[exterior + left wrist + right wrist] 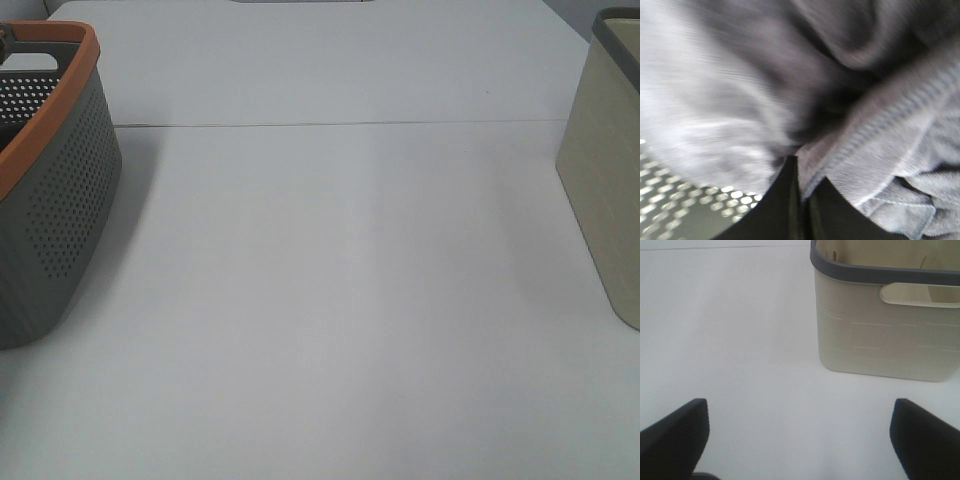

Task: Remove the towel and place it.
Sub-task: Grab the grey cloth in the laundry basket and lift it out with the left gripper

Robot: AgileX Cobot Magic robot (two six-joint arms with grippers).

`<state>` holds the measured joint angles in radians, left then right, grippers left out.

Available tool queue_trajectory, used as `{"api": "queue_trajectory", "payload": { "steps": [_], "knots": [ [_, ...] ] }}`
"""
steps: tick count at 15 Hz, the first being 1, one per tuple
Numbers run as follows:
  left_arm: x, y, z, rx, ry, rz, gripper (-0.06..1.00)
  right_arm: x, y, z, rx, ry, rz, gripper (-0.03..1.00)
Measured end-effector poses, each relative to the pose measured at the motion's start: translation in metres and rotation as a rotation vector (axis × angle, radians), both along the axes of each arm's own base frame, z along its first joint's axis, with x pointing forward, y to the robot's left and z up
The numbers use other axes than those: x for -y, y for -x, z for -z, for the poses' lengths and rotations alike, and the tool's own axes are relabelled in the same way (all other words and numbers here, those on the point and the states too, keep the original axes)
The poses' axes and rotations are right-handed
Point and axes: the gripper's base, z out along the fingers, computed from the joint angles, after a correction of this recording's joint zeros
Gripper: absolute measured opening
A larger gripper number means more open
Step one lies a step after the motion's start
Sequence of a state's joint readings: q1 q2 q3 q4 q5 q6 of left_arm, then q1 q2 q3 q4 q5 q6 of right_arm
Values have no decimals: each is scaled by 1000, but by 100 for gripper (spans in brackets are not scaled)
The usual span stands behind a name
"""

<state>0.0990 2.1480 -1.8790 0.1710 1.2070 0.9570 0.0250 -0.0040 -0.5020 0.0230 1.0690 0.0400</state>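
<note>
In the left wrist view the dark grey terry towel [790, 75] fills the picture, bunched in folds, with a hemmed edge [900, 200] showing. My left gripper [800, 200] has its dark fingers [775, 210] pressed together, with a fold of the towel pinched at their tips. The perforated wall of the grey basket [675, 200] lies beside them. The towel and both grippers are out of sight in the exterior view. My right gripper [800, 440] is open and empty over the white table, facing the cream basket [880, 330].
The grey perforated basket with an orange rim [60, 200] stands at the table's left edge. The cream basket with a dark grey rim [605, 170] stands at the right edge. The white table [330, 280] lies between them, with a seam across the back.
</note>
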Motion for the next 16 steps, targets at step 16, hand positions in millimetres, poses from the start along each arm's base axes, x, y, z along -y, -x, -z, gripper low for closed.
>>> {"api": "queue_trajectory", "payload": {
  "steps": [16],
  "knots": [
    [28, 114, -238, 627, 121, 61, 0, 0, 0, 0, 0, 0, 0, 87]
  ]
}}
